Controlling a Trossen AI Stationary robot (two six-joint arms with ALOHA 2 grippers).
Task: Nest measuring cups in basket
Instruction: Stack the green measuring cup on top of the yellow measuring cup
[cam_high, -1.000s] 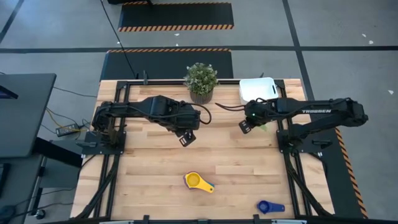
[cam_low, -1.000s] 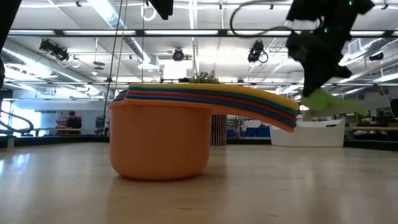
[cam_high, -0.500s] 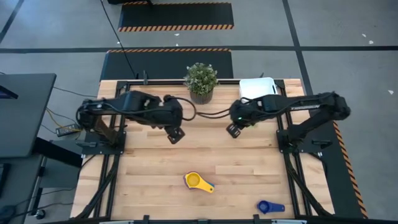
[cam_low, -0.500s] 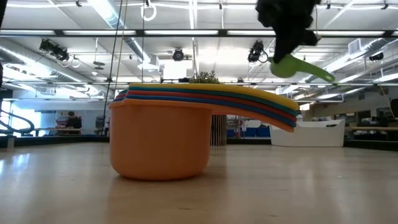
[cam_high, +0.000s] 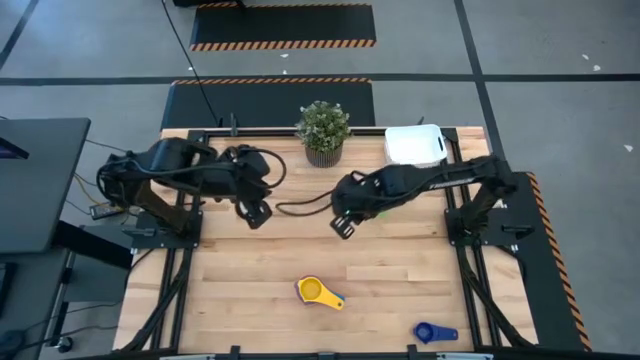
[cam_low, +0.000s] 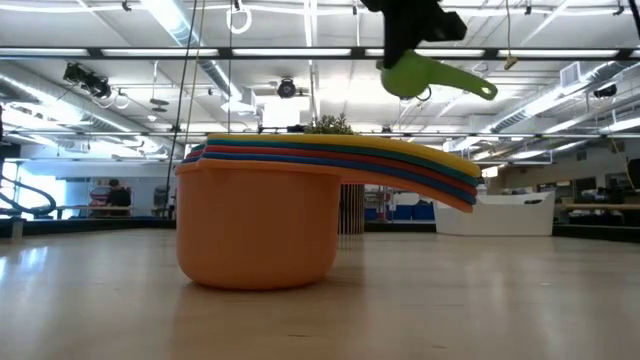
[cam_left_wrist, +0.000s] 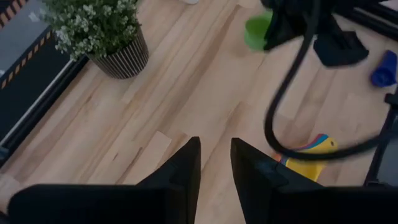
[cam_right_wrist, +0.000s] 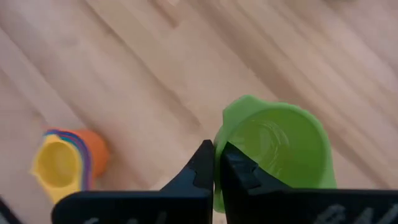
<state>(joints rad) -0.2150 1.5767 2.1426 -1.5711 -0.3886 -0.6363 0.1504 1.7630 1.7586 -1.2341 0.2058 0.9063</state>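
A green measuring cup (cam_right_wrist: 273, 149) hangs high over the middle of the table, also seen as the green measuring cup (cam_low: 412, 74) in the low view, with my right gripper (cam_right_wrist: 214, 149) shut on it. Nearer the front edge stands a nested stack of measuring cups (cam_high: 318, 292), yellow innermost and orange outermost, on its base. A blue measuring cup (cam_high: 432, 332) lies at the near right. The white basket (cam_high: 414, 144) stands at the far right. My left gripper (cam_high: 255, 213) hovers over the table's left part, open, with nothing between its fingers (cam_left_wrist: 186, 165). My right gripper pinches the green cup's wall at the rim (cam_right_wrist: 222, 134), one finger over the bowl's inside and one outside. The fingers come from above, slanting down. The cup is lifted clear, mouth up, its handle (cam_low: 470, 86) sticking out sideways and a little downward.
A potted plant (cam_high: 323, 130) stands at the table's far edge, left of the basket. A black cable (cam_left_wrist: 280, 118) loops across the table between the two arms. Bare wood lies between the stack and the arms.
My right gripper has carried the green cup from beside the basket toward the table's middle and near side, rising with it; the cup stays clear of the table. My left gripper has drawn back toward the table's left edge and risen, still open.
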